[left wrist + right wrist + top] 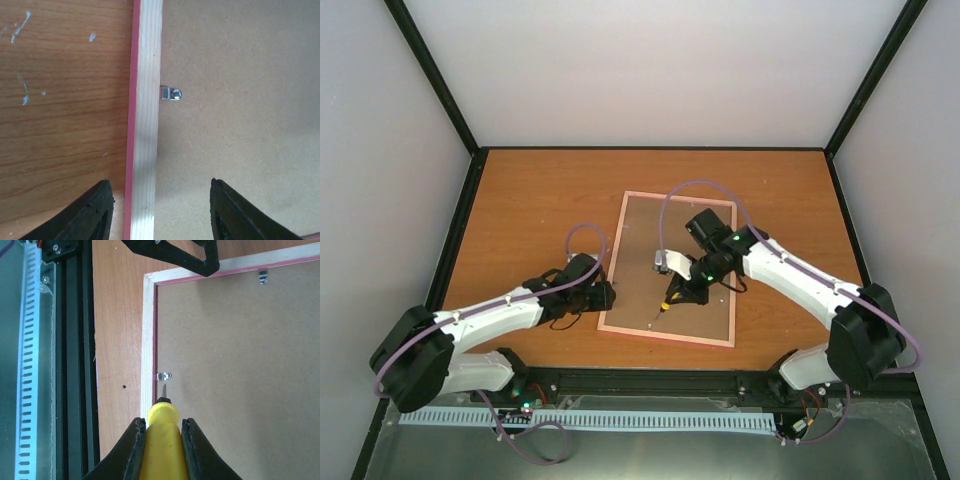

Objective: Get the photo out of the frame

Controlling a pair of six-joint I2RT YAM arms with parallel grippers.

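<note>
Two grippers sit at the near end of the frame [610, 270], which lies face down on the table [530, 200] so that its fastenings face up. Nearest the bases, the right gripper [162, 426] is clamped tight on the yellow handle of a screwdriver [161, 414]. The blade points at a small metal clip [164, 376] on the near rail, its tip just short of the clip. The aim is probably to turn or pry the clip off the brown backing board [240, 365]. Just to the left, the left gripper [160, 187] is about half open and grips nothing. Its fingers straddle the pale wooden left rail, one over the table and one over the board, likely to steady the frame against the tool's push. Whether they touch anything cannot be told. A little further along that rail a second clip [172, 93] lies turned over the board. Beyond, the board runs unbroken to the far rail. The photo cannot be seen and presumably lies beneath the board, inside the frame.
</note>
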